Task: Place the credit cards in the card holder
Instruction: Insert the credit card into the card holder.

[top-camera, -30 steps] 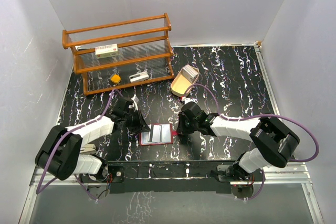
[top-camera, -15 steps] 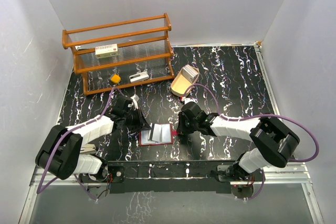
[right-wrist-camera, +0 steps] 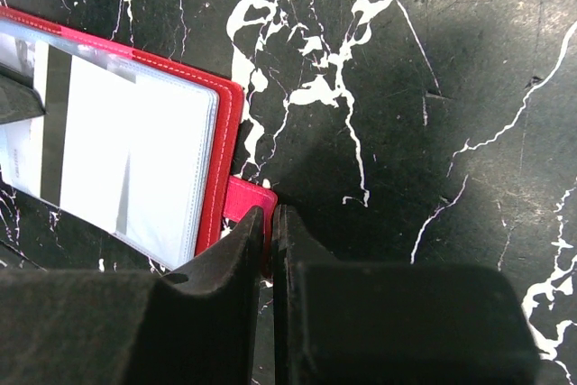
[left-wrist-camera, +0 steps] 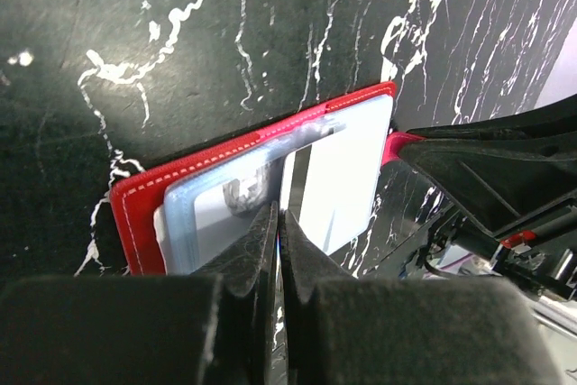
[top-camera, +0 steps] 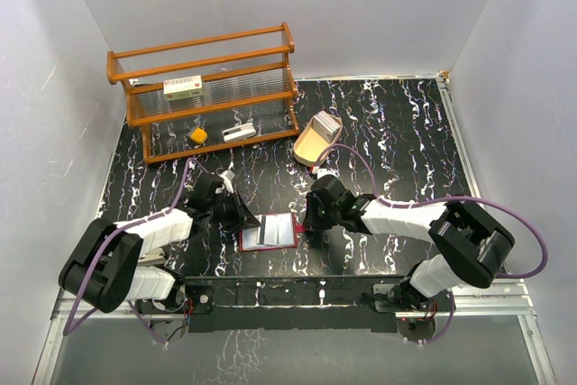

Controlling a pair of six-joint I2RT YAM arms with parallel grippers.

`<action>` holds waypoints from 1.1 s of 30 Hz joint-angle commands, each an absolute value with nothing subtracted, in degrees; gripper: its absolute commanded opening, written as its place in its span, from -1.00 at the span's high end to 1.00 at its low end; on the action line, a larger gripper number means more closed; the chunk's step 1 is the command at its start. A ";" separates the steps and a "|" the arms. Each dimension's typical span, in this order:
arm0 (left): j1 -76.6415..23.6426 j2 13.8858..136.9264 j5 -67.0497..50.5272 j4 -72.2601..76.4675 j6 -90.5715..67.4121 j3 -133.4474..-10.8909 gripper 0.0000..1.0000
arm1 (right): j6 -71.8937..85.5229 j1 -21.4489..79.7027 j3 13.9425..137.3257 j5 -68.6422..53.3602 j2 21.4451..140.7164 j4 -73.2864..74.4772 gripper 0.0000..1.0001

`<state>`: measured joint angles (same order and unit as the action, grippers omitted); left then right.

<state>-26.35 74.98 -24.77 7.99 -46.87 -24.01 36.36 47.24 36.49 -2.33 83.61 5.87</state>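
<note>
Left wrist view: a credit card [left-wrist-camera: 347, 178], likely stiff and slippery, is edge-pinched by left jaws; the tab [right-wrist-camera: 248, 200] of the card holder [left-wrist-camera: 135, 214] is pinched by right jaws

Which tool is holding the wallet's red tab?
The right tool, shut on the tab at the card holder's edge. The left tool is instead shut on a card over the open pockets.

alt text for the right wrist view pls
The right end effector pinches the red snap tab of the card holder, which lies open on the black, white-veined table. A pale credit card with a dark stripe lies against its inner pockets.
</note>
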 commanded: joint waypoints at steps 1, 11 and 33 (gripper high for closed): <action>-26.10 73.77 -26.02 15.48 -52.97 -20.37 1.00 | 38.41 47.71 35.97 -2.96 83.17 2.40 0.96; -26.08 72.73 -22.87 20.73 -57.90 -17.45 1.00 | 41.41 47.81 34.10 -4.15 83.01 -0.45 0.98; -26.12 67.31 -31.81 24.70 -59.46 -13.70 0.67 | 42.58 48.03 33.77 -2.08 81.27 0.34 1.00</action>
